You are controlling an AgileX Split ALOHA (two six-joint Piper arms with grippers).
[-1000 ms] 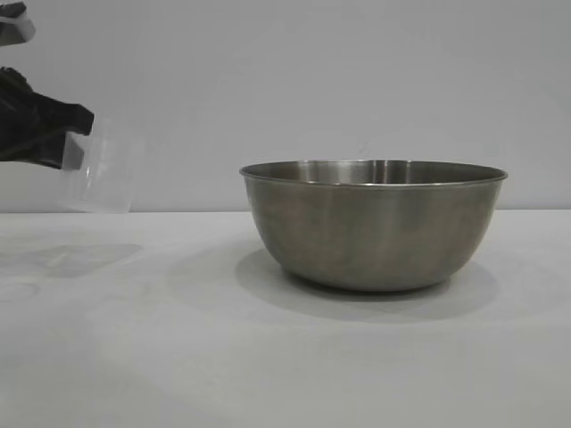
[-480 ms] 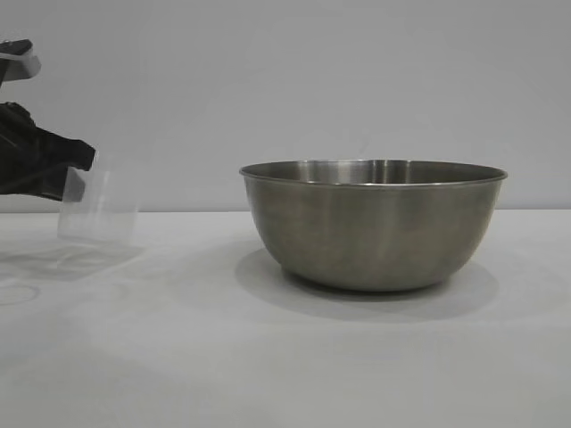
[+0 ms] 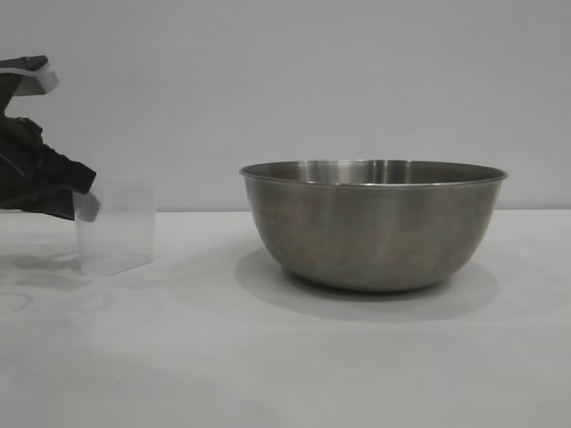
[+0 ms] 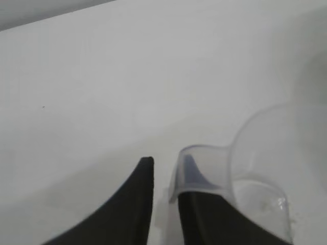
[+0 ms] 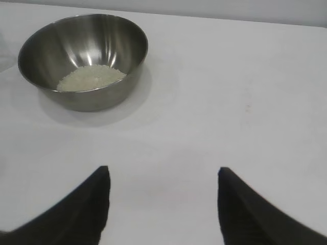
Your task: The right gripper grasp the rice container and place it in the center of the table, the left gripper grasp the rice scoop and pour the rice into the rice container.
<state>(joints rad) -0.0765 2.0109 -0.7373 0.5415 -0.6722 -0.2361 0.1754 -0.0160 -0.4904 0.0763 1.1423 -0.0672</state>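
No readable text, label, brand, number or sign in any view. Rice container point(image 3: 373, 227): plain steel wall, no marking legible. Rice scoop point(image 3: 116, 227): clear plastic, no scale marks legible. Worktop point(image 3: 285, 357) and back wall: plain, unmarked.
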